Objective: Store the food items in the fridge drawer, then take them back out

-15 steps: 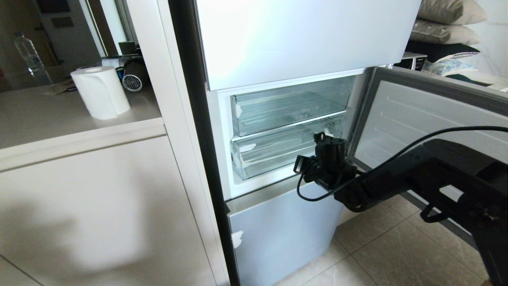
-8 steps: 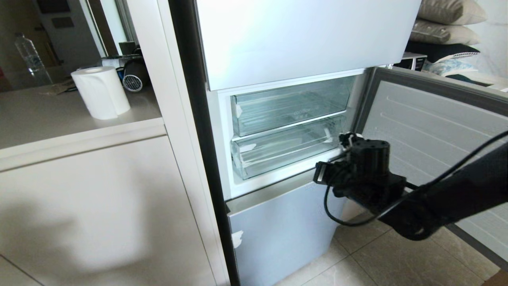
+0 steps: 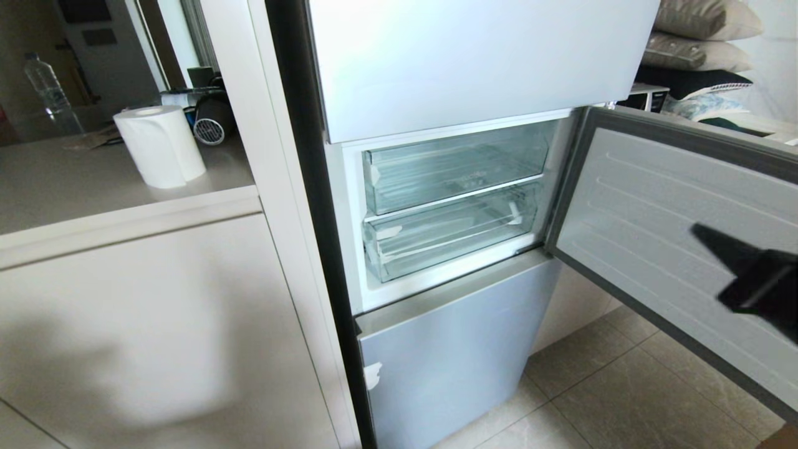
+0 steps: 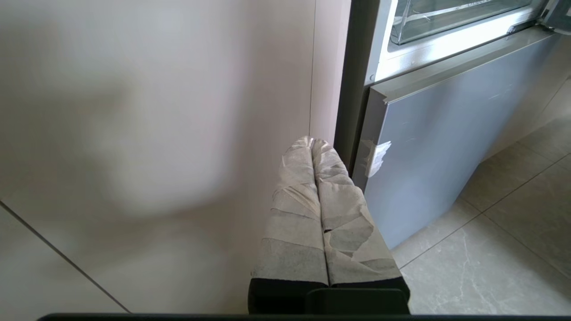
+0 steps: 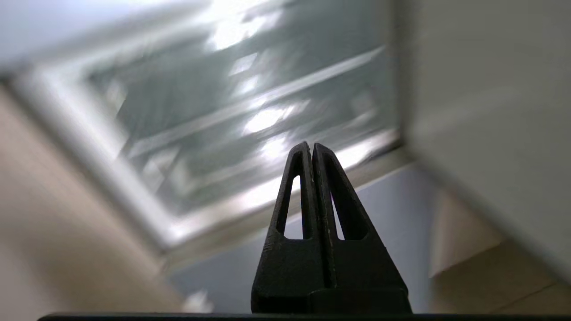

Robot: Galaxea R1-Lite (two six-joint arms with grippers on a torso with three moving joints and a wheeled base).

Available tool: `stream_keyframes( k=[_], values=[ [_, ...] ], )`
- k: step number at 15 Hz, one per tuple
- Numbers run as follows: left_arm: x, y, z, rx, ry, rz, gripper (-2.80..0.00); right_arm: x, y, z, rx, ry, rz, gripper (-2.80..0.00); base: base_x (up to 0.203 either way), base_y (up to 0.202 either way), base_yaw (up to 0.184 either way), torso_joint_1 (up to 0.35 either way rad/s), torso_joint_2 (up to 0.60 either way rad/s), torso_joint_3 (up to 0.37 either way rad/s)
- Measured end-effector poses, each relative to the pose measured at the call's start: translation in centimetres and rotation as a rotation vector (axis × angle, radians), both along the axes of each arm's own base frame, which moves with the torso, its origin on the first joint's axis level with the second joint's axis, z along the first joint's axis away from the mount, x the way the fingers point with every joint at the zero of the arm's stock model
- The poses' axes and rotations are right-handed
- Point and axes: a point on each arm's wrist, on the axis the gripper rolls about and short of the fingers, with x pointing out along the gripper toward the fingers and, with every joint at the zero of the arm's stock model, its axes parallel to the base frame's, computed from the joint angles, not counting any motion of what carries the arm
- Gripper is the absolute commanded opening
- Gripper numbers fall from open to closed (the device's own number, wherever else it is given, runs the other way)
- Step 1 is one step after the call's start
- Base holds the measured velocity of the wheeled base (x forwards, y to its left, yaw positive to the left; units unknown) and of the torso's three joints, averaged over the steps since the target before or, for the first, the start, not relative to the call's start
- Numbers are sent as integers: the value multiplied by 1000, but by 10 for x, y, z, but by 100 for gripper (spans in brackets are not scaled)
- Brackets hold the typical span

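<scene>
Fridge drawer (image 3: 446, 240) seen pushed in, lower of two clear bins; contents blurred, food items not made out. Right claw (image 5: 311, 149) pressed shut, empty, largely cut off in head view. Left claw (image 4: 312, 141) shut, empty.

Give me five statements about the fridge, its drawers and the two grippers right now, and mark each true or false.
1. The fridge door stands open. True.
2. Red food lies in the lower drawer. False: no food shows in either clear drawer.
3. The right gripper has its fingers pressed together and holds nothing. True.
4. The left gripper grips the lower drawer's lip. False: it hangs shut low by the cabinet side, touching nothing.
5. A paper roll stands on the counter left of the fridge. True.
</scene>
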Motion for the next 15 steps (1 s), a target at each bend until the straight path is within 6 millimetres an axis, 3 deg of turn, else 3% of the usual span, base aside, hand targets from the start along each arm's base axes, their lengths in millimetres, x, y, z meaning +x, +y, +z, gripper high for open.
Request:
stream_keyframes(
  k=[3, 7, 10, 12, 15],
  values=[
    [0, 0, 0, 0, 0, 0, -280, -48, -50, 19, 34, -191, -320, -280, 0, 0, 0, 0, 0, 0],
    [0, 0, 0, 0, 0, 0, -280, -94, -76, 35, 59, -385, -734, -280, 0, 0, 0, 0, 0, 0],
    [0, 0, 0, 0, 0, 0, -280, -109, -87, 35, 86, -451, -925, -280, 0, 0, 0, 0, 0, 0],
    [0, 0, 0, 0, 0, 0, -280, -114, -96, 33, 133, -459, -973, -280, 0, 0, 0, 0, 0, 0],
    [0, 0, 0, 0, 0, 0, -280, -115, -125, 22, 287, -399, -985, -280, 0, 0, 0, 0, 0, 0]
  ],
)
